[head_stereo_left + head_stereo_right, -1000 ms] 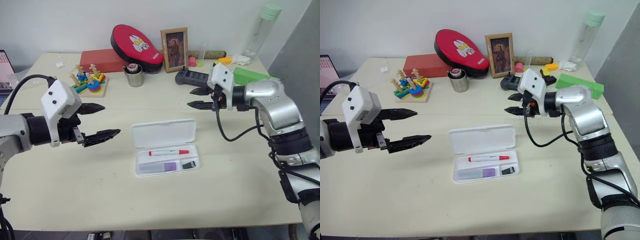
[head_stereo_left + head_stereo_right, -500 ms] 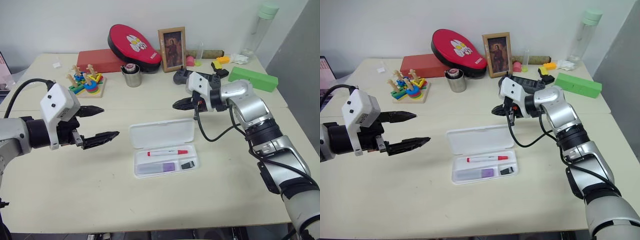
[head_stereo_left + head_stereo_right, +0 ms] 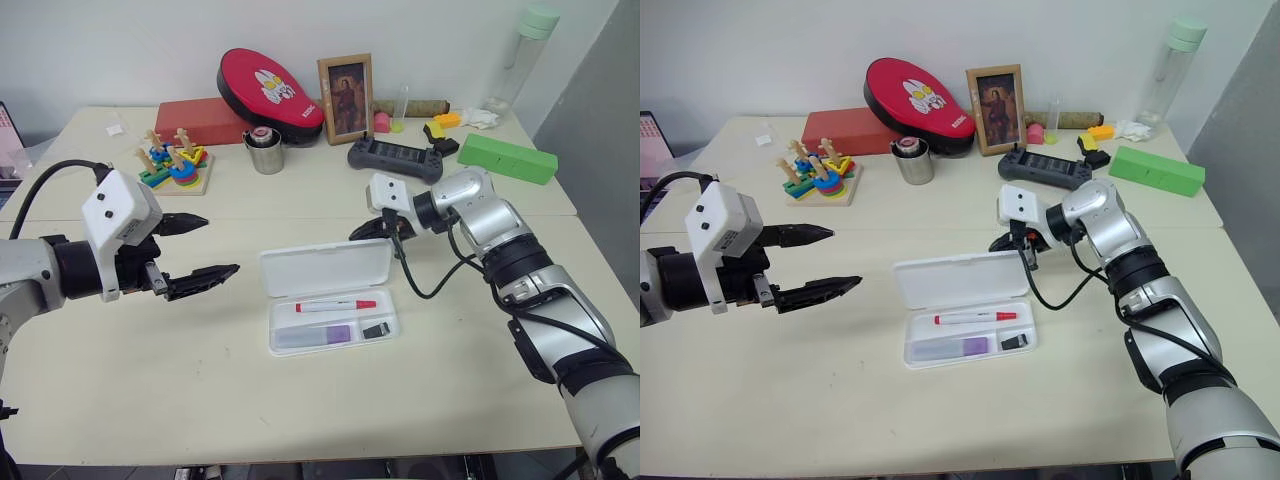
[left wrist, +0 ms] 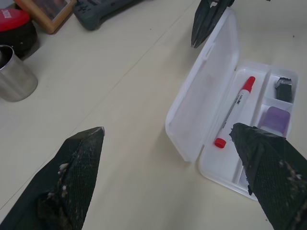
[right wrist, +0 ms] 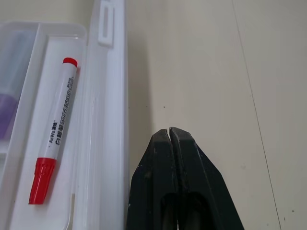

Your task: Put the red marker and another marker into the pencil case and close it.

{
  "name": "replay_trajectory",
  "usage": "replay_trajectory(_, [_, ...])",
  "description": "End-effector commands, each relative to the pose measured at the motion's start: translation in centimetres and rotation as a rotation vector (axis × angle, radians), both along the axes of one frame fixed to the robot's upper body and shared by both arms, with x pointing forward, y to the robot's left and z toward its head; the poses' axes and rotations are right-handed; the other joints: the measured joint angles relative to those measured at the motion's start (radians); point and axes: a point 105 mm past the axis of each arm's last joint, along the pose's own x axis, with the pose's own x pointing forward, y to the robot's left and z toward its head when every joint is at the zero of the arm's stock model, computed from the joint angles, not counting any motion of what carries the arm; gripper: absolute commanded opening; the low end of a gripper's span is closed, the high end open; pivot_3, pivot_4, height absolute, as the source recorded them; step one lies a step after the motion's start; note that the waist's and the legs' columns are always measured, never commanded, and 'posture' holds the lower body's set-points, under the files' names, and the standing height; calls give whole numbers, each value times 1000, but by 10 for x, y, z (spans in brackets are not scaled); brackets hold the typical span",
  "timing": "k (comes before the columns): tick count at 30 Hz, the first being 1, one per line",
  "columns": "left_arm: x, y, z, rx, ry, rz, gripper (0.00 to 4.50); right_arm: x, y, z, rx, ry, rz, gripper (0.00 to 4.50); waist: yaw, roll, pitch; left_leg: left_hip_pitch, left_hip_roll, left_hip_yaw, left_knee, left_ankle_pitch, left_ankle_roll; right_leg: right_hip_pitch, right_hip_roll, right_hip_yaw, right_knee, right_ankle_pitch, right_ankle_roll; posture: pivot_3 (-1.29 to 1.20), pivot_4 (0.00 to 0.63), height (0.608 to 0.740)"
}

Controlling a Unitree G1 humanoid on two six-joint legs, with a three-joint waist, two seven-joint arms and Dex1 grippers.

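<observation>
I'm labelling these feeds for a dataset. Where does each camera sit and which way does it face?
Left eye view, right eye view: on the head, looking forward and down at the beige table and the open flat white plastic pencil case; both arms show.
Left wrist view: looks along the open left gripper at the case holding the slim red-capped white marker and the chunky lavender marker.
Right wrist view: looks along the shut right gripper, beside the lid's edge.
Shared: the case and red marker.

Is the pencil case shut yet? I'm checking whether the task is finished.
No, open: the pencil case lid lies flat behind the tray, showing the red marker.
</observation>
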Motion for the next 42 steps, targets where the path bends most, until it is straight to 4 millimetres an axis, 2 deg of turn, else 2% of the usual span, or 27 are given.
replay_trajectory(1, [-11, -5, 8, 30, -15, -51, 4500, -10, 7, 16, -2, -51, 82, 27, 0, 0, 0, 0, 0, 0, 0, 0, 0, 0, 0, 0, 0, 0, 0, 0, 150, 740])
replay_trajectory(4, [-17, -9, 4, 39, 19, -85, 4500, -13, 7, 15, -8, -51, 100, 27, 0, 0, 0, 0, 0, 0, 0, 0, 0, 0, 0, 0, 0, 0, 0, 0, 150, 740])
replay_trajectory(8, [-19, -6, -1, 87, 43, -102, 4500, -29, 14, 11, -23, -58, 173, 27, 1, 0, 0, 0, 0, 0, 0, 0, 0, 0, 0, 0, 0, 0, 0, 0, 150, 740])
replay_trajectory(12, [-18, -13, 3, 54, 32, -120, 4500, -43, 20, 12, -7, -45, 212, 27, 4, 0, 0, 0, 0, 0, 0, 0, 0, 0, 0, 0, 0, 0, 0, 0, 150, 740])
replay_trajectory(17, [-23, -18, -1, 50, 77, -163, 4500, -61, 21, 0, -29, -15, 251, 27, 4, 0, 0, 0, 0, 0, 0, 0, 0, 0, 0, 0, 0, 0, 0, 0, 150, 740])
replay_trajectory(21, [-31, -25, -9, 66, 123, -226, 4500, -72, 24, 1, -31, -14, 278, 27, 5, 0, 0, 0, 0, 0, 0, 0, 0, 0, 0, 0, 0, 0, 0, 0, 150, 740])
replay_trajectory(25, [-28, -27, -12, 67, 117, -224, 4500, -84, 28, -3, -26, 3, 298, 27, 5, 0, 0, 0, 0, 0, 0, 0, 0, 0, 0, 0, 0, 0, 0, 0, 150, 740])
replay_trajectory(29, [-26, -30, -12, 51, 109, -225, 4500, -88, 31, -23, -31, 50, 252, 27, 6, 0, 0, 0, 0, 0, 0, 0, 0, 0, 0, 0, 0, 0, 0, 0, 150, 740])
replay_trajectory(33, [-25, -29, -13, 56, 109, -217, 4500, -89, 32, -33, -32, 77, 225, 27, 6, 0, 0, 0, 0, 0, 0, 0, 0, 0, 0, 0, 0, 0, 0, 0, 150, 740])
replay_trajectory(35, [-25, -28, -13, 64, 109, -210, 4500, -85, 33, -47, -44, 99, 176, 27, 6, 0, 0, 0, 0, 0, 0, 0, 0, 0, 0, 0, 0, 0, 0, 0, 150, 740])
replay_trajectory(39, [-25, -25, -12, 74, 107, -195, 4500, -79, 25, -73, -97, 124, 110, 27, 6, 0, 0, 0, 0, 0, 0, 0, 0, 0, 0, 0, 0, 0, 0, 0, 150, 740])
replay_trajectory(42, [-24, -25, -12, 73, 104, -187, 4500, -76, 20, -82, -124, 114, 91, 27, 6, -1, -1, 1, 0, 0, 0, 0, 0, 1, 0, 0, 0, 0, 0, 0, 150, 740])
